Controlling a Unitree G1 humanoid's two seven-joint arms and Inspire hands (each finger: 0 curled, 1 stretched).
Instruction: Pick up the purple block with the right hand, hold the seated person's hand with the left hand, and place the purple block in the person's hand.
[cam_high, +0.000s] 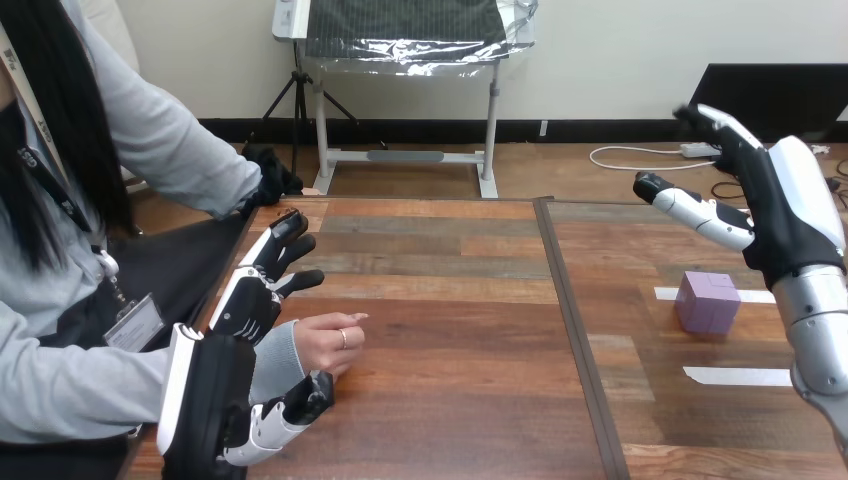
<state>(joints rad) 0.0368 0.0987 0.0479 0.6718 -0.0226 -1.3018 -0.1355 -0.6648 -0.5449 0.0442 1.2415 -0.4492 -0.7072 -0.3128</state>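
The purple block (708, 302) sits on the right half of the wooden table (450, 300), between two white tape strips. My right hand (785, 215) is raised above and just right of the block, open, with its fingers stretched to the left and nothing in it. The person's hand (328, 342) rests on the table at the left, loosely curled, fingers pointing right. My left hand (215, 395) hovers well above the level of that wrist: its fingers (268, 265) reach straight past the far side of the sleeve and its thumb (290, 412) lies on the near side. I see no closed grip there.
A dark seam (570, 330) runs front to back between the two table halves. White tape strips (737, 376) lie near the block. The person's other arm (190, 165) reaches toward the table's far left corner.
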